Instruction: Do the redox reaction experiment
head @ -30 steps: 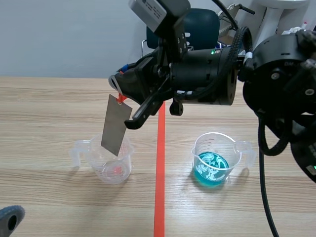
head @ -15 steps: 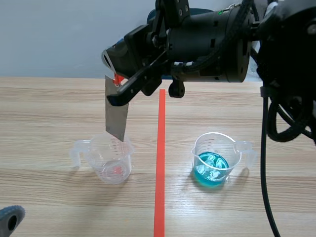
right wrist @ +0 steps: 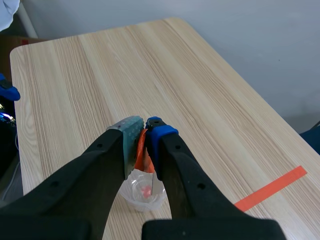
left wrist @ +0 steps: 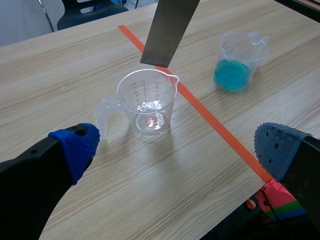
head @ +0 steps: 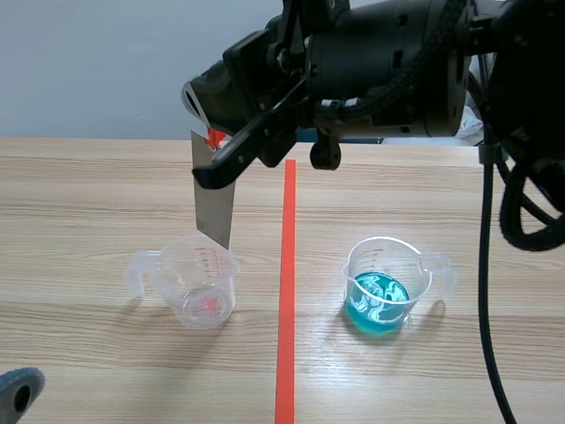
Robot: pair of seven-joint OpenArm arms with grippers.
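A grey metal strip with a red tab at its top hangs upright from my right gripper, which is shut on it. The strip's lower end is just above the rim of an empty clear beaker on the table's left half. In the right wrist view the fingers pinch the red tab, with the beaker straight below. A second clear beaker holding blue liquid stands right of the orange-red line. My left gripper is open, high up near the table's front edge, short of the empty beaker.
The orange-red tape line runs down the table between the two beakers. A dark blue chair stands beyond the far edge. The blue-liquid beaker lies ahead and beside my left gripper's far finger.
My right gripper has risen and lifted the metal strip out of the empty beaker, so its lower end now hangs at the rim. The left gripper has stayed put.
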